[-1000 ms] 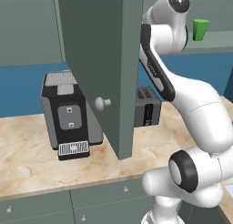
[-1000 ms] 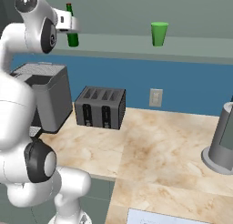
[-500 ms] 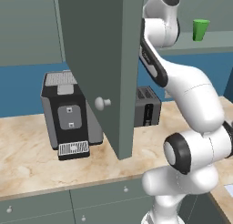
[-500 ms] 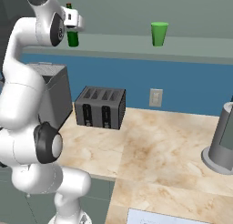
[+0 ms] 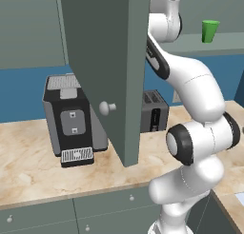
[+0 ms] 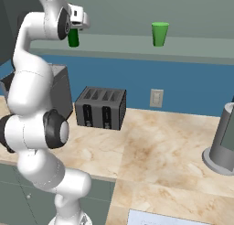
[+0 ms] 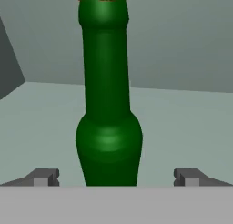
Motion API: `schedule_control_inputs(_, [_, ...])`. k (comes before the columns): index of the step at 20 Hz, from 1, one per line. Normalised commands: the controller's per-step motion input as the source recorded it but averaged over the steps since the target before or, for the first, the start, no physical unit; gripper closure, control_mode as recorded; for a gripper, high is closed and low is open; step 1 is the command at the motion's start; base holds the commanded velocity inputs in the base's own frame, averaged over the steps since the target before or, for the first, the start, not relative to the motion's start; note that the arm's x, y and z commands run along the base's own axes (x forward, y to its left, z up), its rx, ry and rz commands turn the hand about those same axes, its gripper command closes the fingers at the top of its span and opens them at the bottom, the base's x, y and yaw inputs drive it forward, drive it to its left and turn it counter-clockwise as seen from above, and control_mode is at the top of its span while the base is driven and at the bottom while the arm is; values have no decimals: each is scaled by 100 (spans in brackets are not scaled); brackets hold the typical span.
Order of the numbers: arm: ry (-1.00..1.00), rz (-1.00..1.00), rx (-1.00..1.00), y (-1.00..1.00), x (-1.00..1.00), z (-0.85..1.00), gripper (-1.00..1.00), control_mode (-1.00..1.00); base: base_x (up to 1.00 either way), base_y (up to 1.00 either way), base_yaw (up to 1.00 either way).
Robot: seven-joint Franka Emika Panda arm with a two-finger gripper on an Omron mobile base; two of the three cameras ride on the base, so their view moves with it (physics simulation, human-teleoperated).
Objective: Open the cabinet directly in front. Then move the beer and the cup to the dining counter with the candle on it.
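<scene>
the cabinet (image 5: 102,62) door stands swung open above the counter (image 6: 155,146). the beer (image 7: 108,109) stands upright on the cabinet shelf (image 6: 192,48), between the spread end effector (image 7: 113,176) tips, untouched. the cup (image 6: 160,34) stands further along the shelf.

You see the beer (image 7: 108,104) looks like smooth, shiny green glass. The tabletop (image 6: 151,151) looks like smooth marble stone. The cabinet (image 5: 102,62) door looks flat and dull.

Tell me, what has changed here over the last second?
The arm has swung its pincer in toward the beer on the cabinet shelf; the bottle now stands between the open fingers, not yet gripped. The cup, the open cabinet door and the toaster stayed put.
</scene>
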Motion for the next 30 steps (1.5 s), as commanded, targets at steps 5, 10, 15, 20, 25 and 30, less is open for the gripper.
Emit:
schedule_control_inputs(5, [0, 0, 0, 0, 28, 0, -100, -100, 0, 0, 0])
schedule_control_inputs(10, [0, 0, 0, 0, 19, 0, -100, -100, 0, 0, 0])
schedule_control_inputs(15, [0, 0, 0, 4, 8, 0, -100, -100, 0, 0, 0])
schedule_control_inputs(20, [0, 0, 0, 14, 5, 0, 100, -100, 0, 0, 0])
schedule_control_inputs(25, [0, 0, 0, 1, 0, 0, 100, -100, 0, 0, 0])
schedule_control_inputs(30, [-19, 0, 0, 0, -7, 10, 100, -100, 0, 0, 0])
